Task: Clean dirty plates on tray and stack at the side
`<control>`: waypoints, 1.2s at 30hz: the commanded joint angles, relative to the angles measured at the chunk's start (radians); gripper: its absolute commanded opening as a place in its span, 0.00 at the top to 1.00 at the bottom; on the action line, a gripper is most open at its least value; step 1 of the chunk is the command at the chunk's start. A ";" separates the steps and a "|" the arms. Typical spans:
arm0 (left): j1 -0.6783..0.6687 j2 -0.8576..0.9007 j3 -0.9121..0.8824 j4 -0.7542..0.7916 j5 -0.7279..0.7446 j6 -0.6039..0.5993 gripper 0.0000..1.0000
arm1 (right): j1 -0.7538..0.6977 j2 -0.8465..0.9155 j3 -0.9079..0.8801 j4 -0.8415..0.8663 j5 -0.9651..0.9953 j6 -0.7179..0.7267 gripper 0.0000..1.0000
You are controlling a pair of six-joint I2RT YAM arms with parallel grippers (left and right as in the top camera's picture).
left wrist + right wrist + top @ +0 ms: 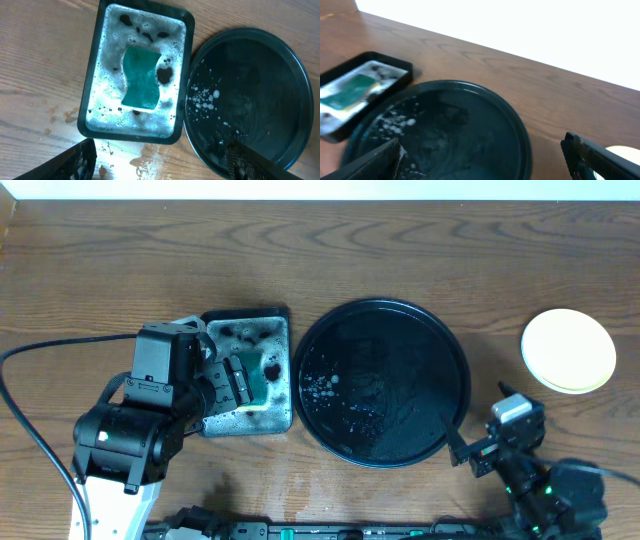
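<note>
Seeing one large round black tray (380, 395) lying in the middle, wet and foam-flecked. Counting one stack of plates (568, 350) sitting to its right, well apart, pale yellow on top; number beneath unclear. Finding one rectangular tray (86, 100) on the left, holding one green sponge (141, 77). Noting the left gripper (160, 150) hanging above it, spread wide and empty, and the right gripper (481, 145) gaping too, near the round tray's right rim.

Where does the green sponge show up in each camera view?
Overhead: sponge left of centre, in the small tray.
Left wrist: sponge upper centre, lying in foam.
Right wrist: sponge at the far left edge.
Shared landmark: the round tray, right beside the small tray in every view.
</note>
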 commanded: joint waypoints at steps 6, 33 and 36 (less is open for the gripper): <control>0.004 0.000 0.017 -0.003 -0.002 -0.001 0.17 | -0.007 -0.161 -0.253 0.145 0.051 -0.012 0.01; 0.004 0.000 0.017 -0.003 -0.002 -0.001 0.17 | -0.009 -0.162 -0.433 0.472 0.050 -0.015 0.01; 0.004 0.000 0.017 -0.003 -0.002 -0.001 0.17 | -0.009 -0.162 -0.433 0.472 0.050 -0.014 0.01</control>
